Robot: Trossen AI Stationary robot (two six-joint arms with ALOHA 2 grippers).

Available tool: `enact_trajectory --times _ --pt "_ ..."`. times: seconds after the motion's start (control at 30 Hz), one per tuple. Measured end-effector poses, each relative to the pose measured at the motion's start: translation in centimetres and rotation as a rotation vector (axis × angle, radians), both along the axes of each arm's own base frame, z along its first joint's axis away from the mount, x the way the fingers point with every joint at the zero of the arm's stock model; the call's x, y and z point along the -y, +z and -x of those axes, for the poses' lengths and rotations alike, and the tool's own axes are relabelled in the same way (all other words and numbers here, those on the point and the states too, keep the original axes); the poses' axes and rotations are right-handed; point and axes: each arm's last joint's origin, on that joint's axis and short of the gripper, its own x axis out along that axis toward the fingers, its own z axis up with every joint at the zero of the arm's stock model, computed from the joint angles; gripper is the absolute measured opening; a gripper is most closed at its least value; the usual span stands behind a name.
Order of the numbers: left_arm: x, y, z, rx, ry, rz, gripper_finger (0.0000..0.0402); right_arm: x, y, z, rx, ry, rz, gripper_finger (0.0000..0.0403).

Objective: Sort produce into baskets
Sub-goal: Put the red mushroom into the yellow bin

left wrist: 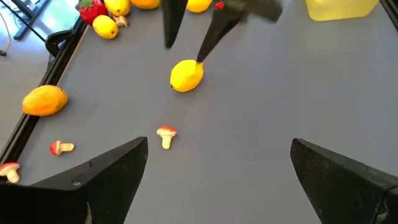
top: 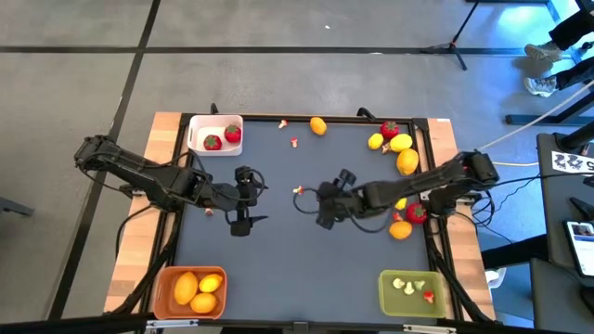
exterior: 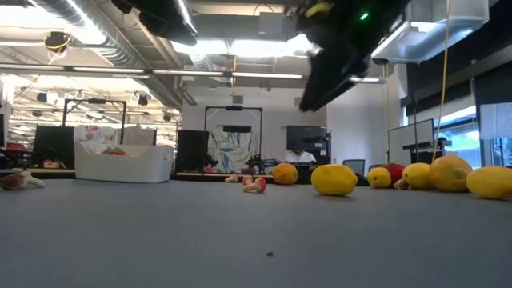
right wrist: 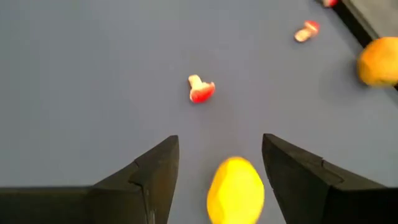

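A yellow lemon (left wrist: pixel 186 76) rests on the grey table. My right gripper (right wrist: pixel 221 143) hangs open above it at the table's middle (top: pixel 317 206), a finger on either side of the lemon (right wrist: pixel 235 190). The low view shows the lemon (exterior: pixel 334 179) on the table, well below the fingers. A small red-and-pale bit (right wrist: pixel 200 89) lies just ahead of the right gripper. My left gripper (top: pixel 252 199) waits open and empty to the left of the middle, facing the right gripper. The white basket (top: pixel 202 122) holds two strawberries. The orange basket (top: pixel 160 289) holds yellow and orange fruits. The green basket (top: pixel 384 295) holds small bits.
An orange fruit (top: pixel 318 125) and small bits (top: pixel 294 142) lie near the far edge. A strawberry (top: pixel 390 130), lemons (top: pixel 401 142) and an orange fruit (top: pixel 407 161) cluster at the far right. Another strawberry (top: pixel 416 213) and an orange fruit (top: pixel 400 229) lie under the right arm.
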Motion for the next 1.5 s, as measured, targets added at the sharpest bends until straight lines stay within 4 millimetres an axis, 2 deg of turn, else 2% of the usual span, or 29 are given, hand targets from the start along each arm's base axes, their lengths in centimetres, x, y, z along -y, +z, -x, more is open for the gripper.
enact_trajectory --times 0.37,0.6,0.93,1.3,1.5 --pt "0.0 0.0 0.0 -0.004 -0.005 -0.007 0.0392 6.1 -4.5 -4.2 0.019 0.004 -0.147 0.023" --pt "0.0 0.0 0.0 -0.005 -0.007 -0.01 0.0392 8.5 -7.4 -5.6 0.039 -0.009 -0.224 0.023" --pt "-0.2 0.0 0.0 -0.005 0.0 -0.01 0.0392 8.5 -9.4 -6.1 0.02 0.003 -0.25 0.0222" --pt "-0.2 0.0 0.0 -0.004 0.0 -0.01 0.0392 8.7 -9.4 -6.1 0.015 -0.011 -0.184 0.0117" --pt "-0.2 0.0 0.0 -0.004 0.0 -0.01 0.0392 8.7 -9.4 -6.1 0.007 0.009 -0.169 0.0082"
